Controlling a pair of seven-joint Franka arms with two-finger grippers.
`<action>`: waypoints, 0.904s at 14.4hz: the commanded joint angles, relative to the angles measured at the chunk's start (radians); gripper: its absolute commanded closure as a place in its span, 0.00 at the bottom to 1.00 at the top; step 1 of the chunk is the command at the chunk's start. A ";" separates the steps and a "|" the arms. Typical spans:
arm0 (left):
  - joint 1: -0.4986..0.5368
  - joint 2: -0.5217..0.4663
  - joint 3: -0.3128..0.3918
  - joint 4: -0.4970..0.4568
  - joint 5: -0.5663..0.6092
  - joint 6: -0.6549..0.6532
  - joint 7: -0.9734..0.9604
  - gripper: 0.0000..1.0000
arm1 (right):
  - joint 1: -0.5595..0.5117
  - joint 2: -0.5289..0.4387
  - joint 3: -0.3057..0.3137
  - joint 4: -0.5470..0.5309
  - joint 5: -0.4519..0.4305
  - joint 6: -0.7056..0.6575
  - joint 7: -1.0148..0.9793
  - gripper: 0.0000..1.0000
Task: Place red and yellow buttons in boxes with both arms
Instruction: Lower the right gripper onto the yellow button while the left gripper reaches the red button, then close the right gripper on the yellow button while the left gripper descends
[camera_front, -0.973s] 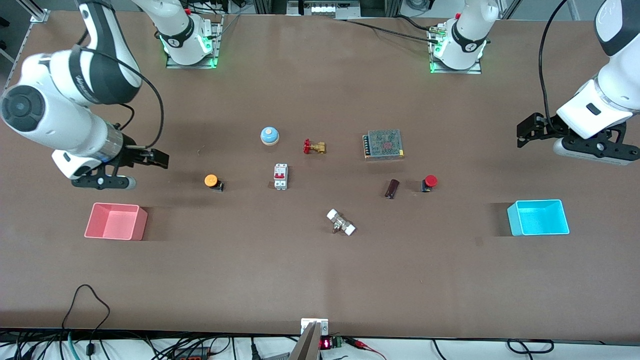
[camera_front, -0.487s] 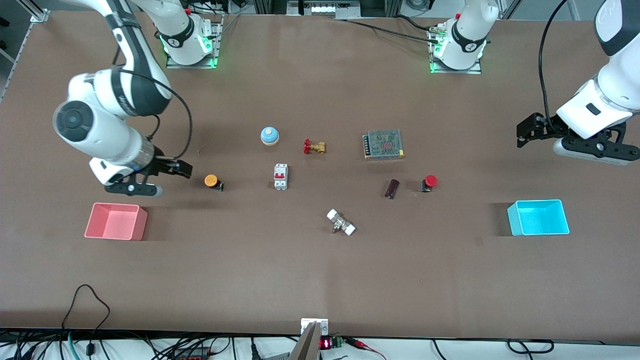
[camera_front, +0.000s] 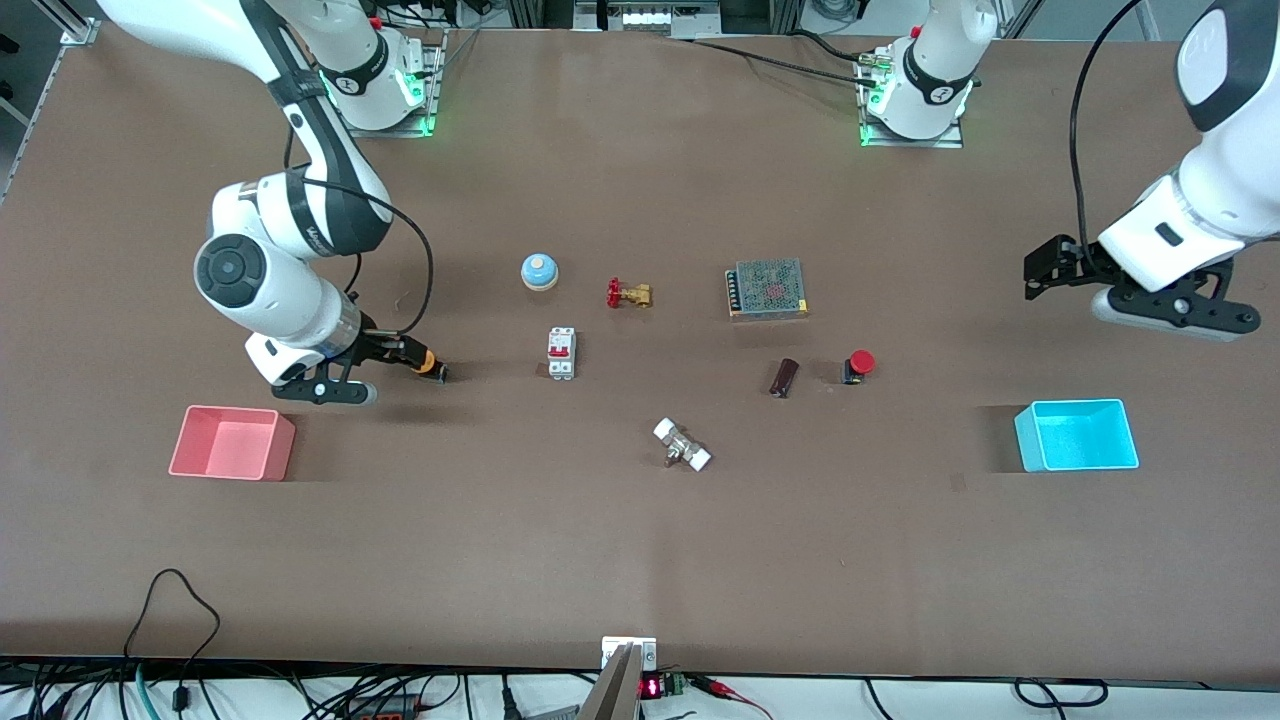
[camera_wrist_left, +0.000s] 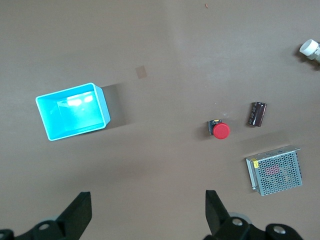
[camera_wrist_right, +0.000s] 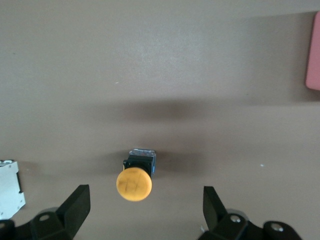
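Yellow button (camera_front: 428, 362) lies left of centre, standing upright on the bench (camera_front: 640, 560), right gripper (camera_wrist_right: 142, 205) over it, fingers wide apart. Risk: fingers may nudge it over. Red button (camera_front: 859, 364) sits right of centre; left gripper (camera_wrist_left: 145, 212) waits, spread, above the cyan box (camera_front: 1076, 435); pink box (camera_front: 232, 443) lower left.

Bare counter (camera_front: 600, 560) surrounds yellow button (camera_wrist_right: 134, 183); right end effector (camera_wrist_right: 142, 205) open, fingers straddling it. Nearest obstacle: white breaker (camera_front: 561, 353), well apart from button. Dark cylinder (camera_front: 784, 377) lies just beside red button (camera_front: 859, 364).
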 joint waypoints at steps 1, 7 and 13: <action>-0.008 0.075 -0.003 0.028 -0.009 0.013 -0.008 0.00 | 0.024 0.007 -0.003 -0.019 -0.003 0.024 0.019 0.00; -0.097 0.356 -0.010 0.241 -0.014 0.015 -0.164 0.00 | -0.007 0.021 0.047 -0.105 -0.003 0.134 0.045 0.00; -0.150 0.419 -0.012 0.228 -0.011 0.084 -0.261 0.00 | 0.003 0.064 0.047 -0.104 -0.038 0.166 0.048 0.00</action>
